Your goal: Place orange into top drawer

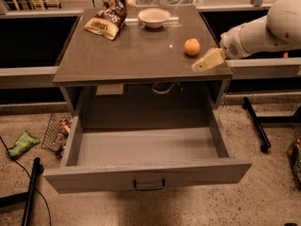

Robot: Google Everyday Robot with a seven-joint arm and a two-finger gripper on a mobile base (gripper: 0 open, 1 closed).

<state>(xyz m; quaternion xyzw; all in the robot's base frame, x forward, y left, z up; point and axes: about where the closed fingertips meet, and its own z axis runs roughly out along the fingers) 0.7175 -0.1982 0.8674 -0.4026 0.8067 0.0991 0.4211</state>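
The orange (191,46) sits on the grey table top (127,55) near its right edge. My gripper (205,62) reaches in from the right on the white arm and hovers just right of and in front of the orange, a short gap apart from it. The top drawer (146,173) is pulled wide open below the table top, its inside bare, with a small dark handle (149,184) at the centre of its front panel.
A white bowl (154,17) and a brown snack bag (107,18) lie at the back of the table top. A wire basket (56,132) and green wrapper (22,143) lie on the floor left. A black stand leg (256,124) is at right.
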